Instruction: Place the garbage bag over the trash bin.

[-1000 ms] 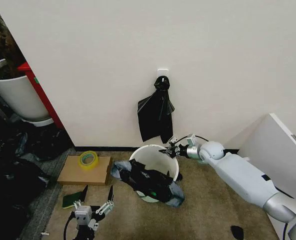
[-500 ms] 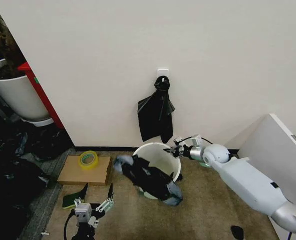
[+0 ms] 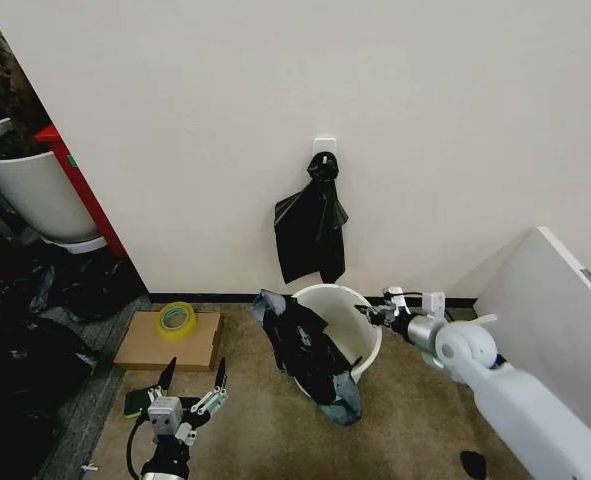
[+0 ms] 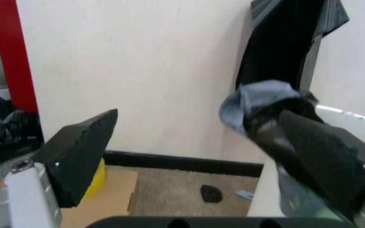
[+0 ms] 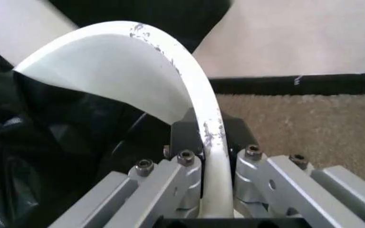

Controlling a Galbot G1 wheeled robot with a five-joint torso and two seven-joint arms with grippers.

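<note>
the trash bin (image 3: 360, 325) stands on the brown carpet (image 3: 415, 420) close to the white wall (image 3: 425, 120). it is white and round, and its mouth is open at the top. the garbage bag (image 3: 310, 350) is black and shiny. it hangs over the bin's left side, part of it at the rim and part of it falling down the outside to the carpet. it does not wrap the whole rim.

the right gripper (image 3: 380, 312) is at the bin's right edge. in the right wrist view its two fingers (image 5: 186, 178) are pressed together on the bin's thin white rim (image 5: 195, 99), one on the inside and one on the outside. the black bag (image 5: 55, 137) lies dark inside the bin just beside them.

the left gripper (image 3: 190, 385) is low at the front, well apart from the bin, above the carpet. its two black fingers (image 4: 81, 152) are spread wide and hold nothing. in the left wrist view the bag (image 4: 265, 114) and the bin's rim (image 4: 350, 116) are seen past them.

a bunch of black bags (image 3: 310, 230) hangs on the wall above the bin. a flat brown cardboard (image 3: 150, 350) lies on the floor to the left, with a roll of yellow tape (image 3: 176, 319) on top. a big white plant pot (image 3: 35, 190) stands far to the left.
</note>
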